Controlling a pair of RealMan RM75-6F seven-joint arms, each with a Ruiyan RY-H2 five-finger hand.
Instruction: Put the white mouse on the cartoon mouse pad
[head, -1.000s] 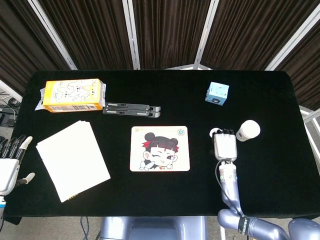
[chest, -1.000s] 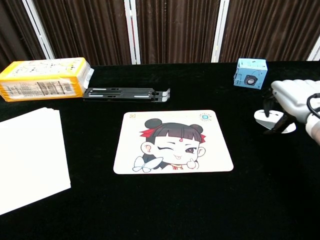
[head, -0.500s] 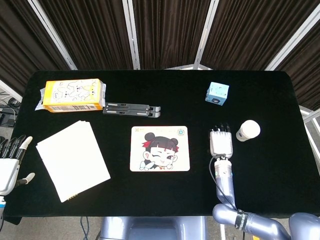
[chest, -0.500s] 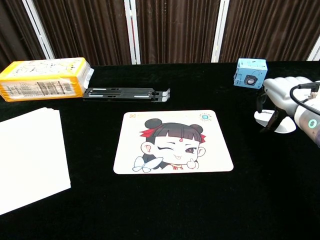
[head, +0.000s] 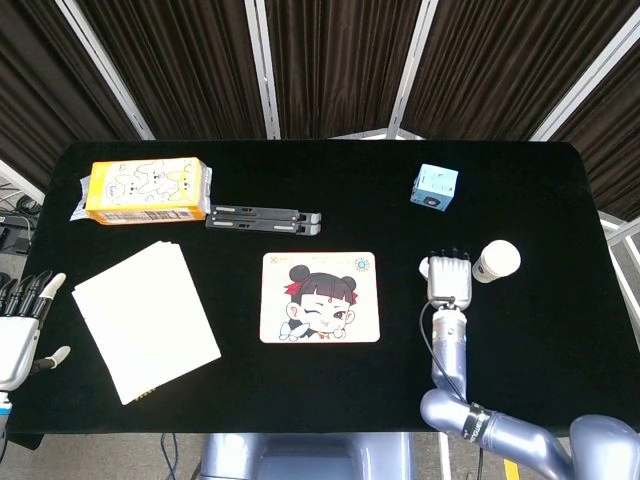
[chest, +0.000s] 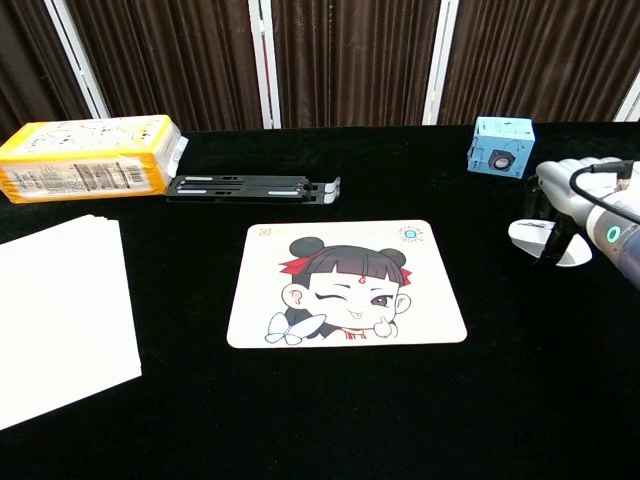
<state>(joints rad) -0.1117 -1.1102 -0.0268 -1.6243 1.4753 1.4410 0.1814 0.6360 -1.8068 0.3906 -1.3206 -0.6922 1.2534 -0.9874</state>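
Note:
The white mouse (head: 497, 260) (chest: 545, 243) lies on the black table right of the cartoon mouse pad (head: 320, 297) (chest: 345, 284), which has nothing on it. My right hand (head: 449, 277) (chest: 578, 192) hovers over the mouse's right side in the head view, fingers spread and pointing away from me, holding nothing. In the chest view its dark fingertips (chest: 529, 207) hang down close to the mouse; I cannot tell whether they touch it. Off the table's left edge is my left hand (head: 22, 318), which stays open.
A blue cube (head: 435, 186) (chest: 499, 147) stands behind the mouse. A black folded stand (head: 264, 218) lies behind the pad. At the left are a yellow box (head: 146, 190) and a white paper stack (head: 145, 318).
My right hand drifted slightly left, then came back to the right with its fingers more spread. The mouse and pad have not moved.

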